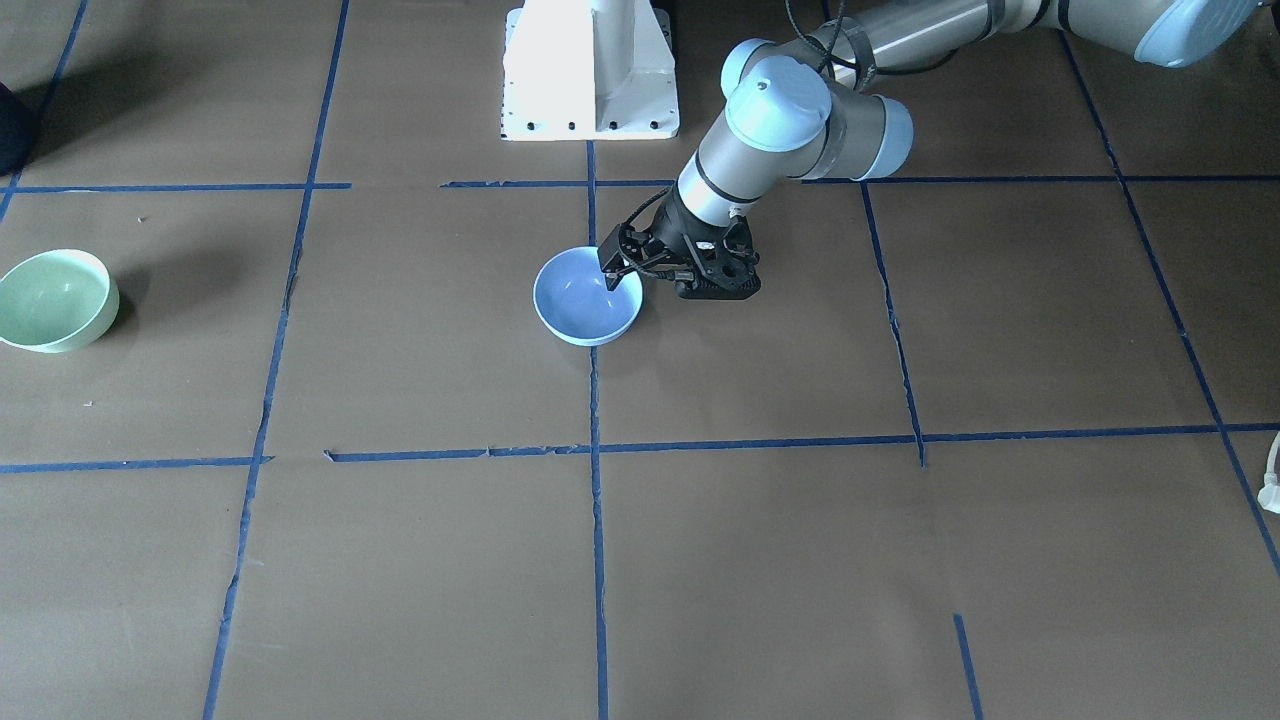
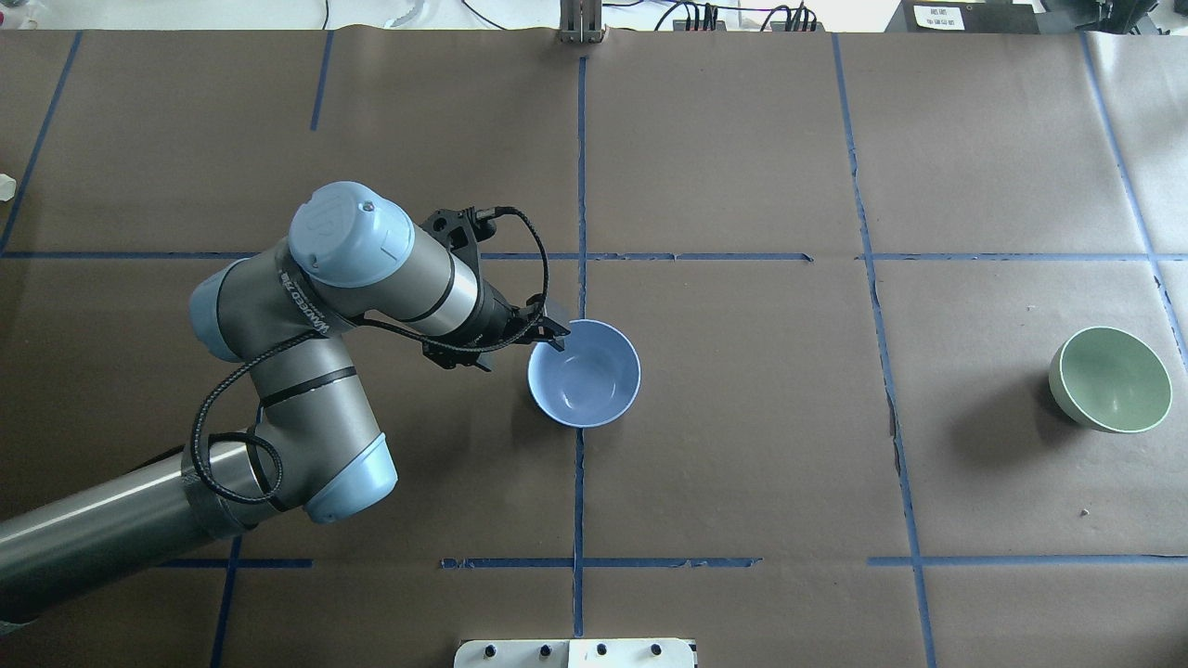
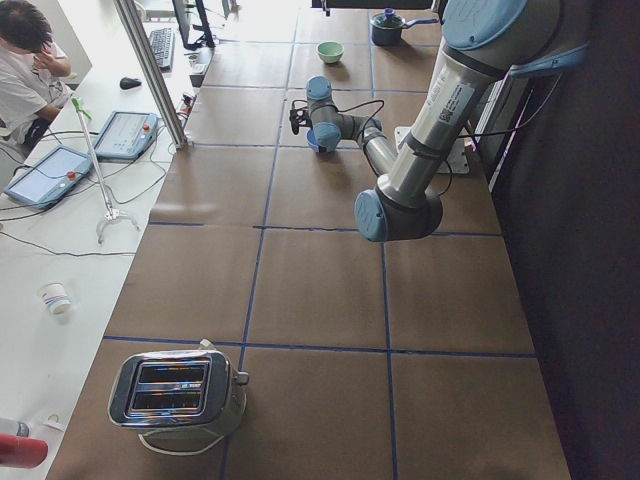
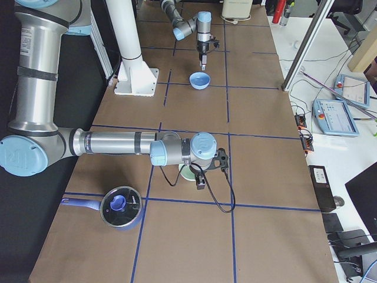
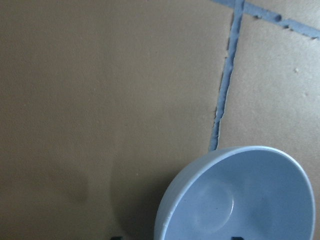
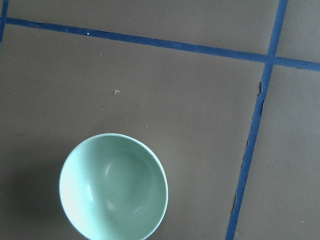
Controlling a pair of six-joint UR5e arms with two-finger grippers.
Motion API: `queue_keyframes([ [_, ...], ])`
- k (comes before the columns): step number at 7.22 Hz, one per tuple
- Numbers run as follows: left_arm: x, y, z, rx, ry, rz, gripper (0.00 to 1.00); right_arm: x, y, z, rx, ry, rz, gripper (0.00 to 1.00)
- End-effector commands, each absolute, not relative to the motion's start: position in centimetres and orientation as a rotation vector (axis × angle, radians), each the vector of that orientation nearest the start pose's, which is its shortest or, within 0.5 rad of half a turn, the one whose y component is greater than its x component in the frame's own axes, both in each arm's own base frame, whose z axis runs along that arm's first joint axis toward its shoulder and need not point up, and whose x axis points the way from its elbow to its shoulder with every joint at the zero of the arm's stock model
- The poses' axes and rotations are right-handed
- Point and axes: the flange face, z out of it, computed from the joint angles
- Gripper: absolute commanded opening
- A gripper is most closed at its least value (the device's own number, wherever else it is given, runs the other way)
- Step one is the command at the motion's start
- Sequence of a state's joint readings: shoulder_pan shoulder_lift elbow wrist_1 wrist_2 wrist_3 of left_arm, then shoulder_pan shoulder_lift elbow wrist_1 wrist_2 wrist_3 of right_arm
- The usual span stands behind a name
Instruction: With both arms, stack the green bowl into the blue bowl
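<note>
Blue bowl (image 2: 585, 376) sits mid-table (image 2: 742, 464), on the long tape line (image 2: 579, 482) running straight out from the pedestal base (image 1: 590, 70), with the left gripper (image 2: 548, 336) at its rim on the robot's left side. Green bowl (image 2: 1111, 378) lies well apart toward the robot's right, right gripper (image 4: 200, 181) close by it. Pot (image 4: 121, 207) further right still, nearer the robot; toaster (image 3: 178, 390) at the far left end.

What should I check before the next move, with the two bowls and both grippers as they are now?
1. Blue bowl upright and empty: ok.
2. Left gripper at the blue bowl's rim, jaws apart: ok.
3. Green bowl upright and empty: ok.
4. Right gripper close to the green bowl: ok. Open or shut: open.
5. Green bowl inside the blue bowl: not ok, they stand far apart.
</note>
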State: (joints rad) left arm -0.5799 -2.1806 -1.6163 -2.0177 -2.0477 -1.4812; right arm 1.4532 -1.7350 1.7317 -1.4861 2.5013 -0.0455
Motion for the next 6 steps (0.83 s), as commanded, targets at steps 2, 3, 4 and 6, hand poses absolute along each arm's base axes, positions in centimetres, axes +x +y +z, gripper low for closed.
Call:
queue_keyframes([
  [2, 49.8, -46.1, 23.8, -0.033, 1.145, -0.208, 1.0, -5.3, -43.2, 66.0, -0.008, -0.916, -0.139, 1.0],
  [3, 49.8, -46.1, 23.8, -0.033, 1.145, -0.208, 1.0, -7.6, -42.9, 68.5, 0.029, -0.896, -0.119, 1.0],
  [4, 49.9, -46.0, 23.8, -0.034, 1.146, -0.206, 1.0, -8.9, -42.2, 70.7, 0.059, -0.908, -0.102, 0.99],
  [6, 49.9, -46.0, 23.8, -0.032, 1.146, -0.207, 1.0, -12.5, -41.0, 71.3, 0.03, -0.932, -0.116, 0.82],
])
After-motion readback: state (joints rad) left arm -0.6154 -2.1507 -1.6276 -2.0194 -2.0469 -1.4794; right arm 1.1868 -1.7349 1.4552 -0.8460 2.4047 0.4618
